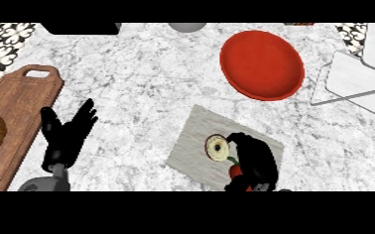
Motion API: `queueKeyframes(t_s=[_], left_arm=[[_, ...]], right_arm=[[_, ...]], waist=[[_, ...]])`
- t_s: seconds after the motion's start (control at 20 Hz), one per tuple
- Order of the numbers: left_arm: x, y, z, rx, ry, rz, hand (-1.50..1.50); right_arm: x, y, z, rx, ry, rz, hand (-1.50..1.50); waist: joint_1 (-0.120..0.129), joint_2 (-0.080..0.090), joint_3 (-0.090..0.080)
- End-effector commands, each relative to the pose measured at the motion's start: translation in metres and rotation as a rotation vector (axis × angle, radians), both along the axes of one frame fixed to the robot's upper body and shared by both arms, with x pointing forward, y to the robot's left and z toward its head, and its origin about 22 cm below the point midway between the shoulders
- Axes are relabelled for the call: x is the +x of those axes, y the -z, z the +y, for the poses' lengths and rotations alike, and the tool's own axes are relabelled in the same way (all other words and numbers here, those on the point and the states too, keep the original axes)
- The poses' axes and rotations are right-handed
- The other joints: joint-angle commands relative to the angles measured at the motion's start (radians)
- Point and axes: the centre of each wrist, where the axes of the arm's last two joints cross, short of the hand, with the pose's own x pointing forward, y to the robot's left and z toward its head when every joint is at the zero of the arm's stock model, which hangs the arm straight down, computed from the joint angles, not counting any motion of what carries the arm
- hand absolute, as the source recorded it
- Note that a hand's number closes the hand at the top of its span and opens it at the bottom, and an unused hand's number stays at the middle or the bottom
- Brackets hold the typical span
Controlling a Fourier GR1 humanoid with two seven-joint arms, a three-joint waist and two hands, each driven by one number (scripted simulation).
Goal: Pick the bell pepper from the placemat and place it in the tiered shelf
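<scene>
In the head view a grey placemat [198, 153] lies at the lower middle of the marble counter. My right hand [255, 161] rests on it, fingers curled round the red bell pepper [235, 171]; only a red patch and the green stem show under the hand. A pale round disc with a dark rim [217, 146] lies on the mat just left of the fingers. The white tiered shelf [345, 79] stands at the right edge, well away from the hand. My left hand [66, 134] is open at the lower left, fingers up, resting.
A red plate [262, 64] lies between the placemat and the shelf. A wooden cutting board [26, 109] runs along the left edge. A black object [81, 28] and a grey round thing [187, 27] sit at the back.
</scene>
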Motion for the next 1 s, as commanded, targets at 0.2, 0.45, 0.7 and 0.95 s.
queueKeyframes(t_s=[0.2,0.45,0.7,0.95], left_arm=[[-0.001,0.002,0.002,0.011,0.005,0.002,0.0],[-0.004,0.01,-0.014,-0.004,0.001,0.005,0.0],[-0.002,0.004,-0.001,0.002,-0.015,0.015,0.0],[-0.001,-0.006,0.01,0.003,-0.028,0.039,0.0]], right_arm=[[0.0,0.008,0.011,0.089,-0.099,0.011,1.5],[0.014,-0.013,-0.043,0.151,0.021,-0.061,1.5],[0.051,-0.029,-0.104,0.22,0.336,-0.094,1.5],[0.03,-0.079,-0.097,0.248,0.334,-0.318,1.5]], waist=[[-0.006,0.008,0.004],[-0.01,0.009,0.004],[-0.01,0.011,0.004],[-0.019,0.004,0.004]])
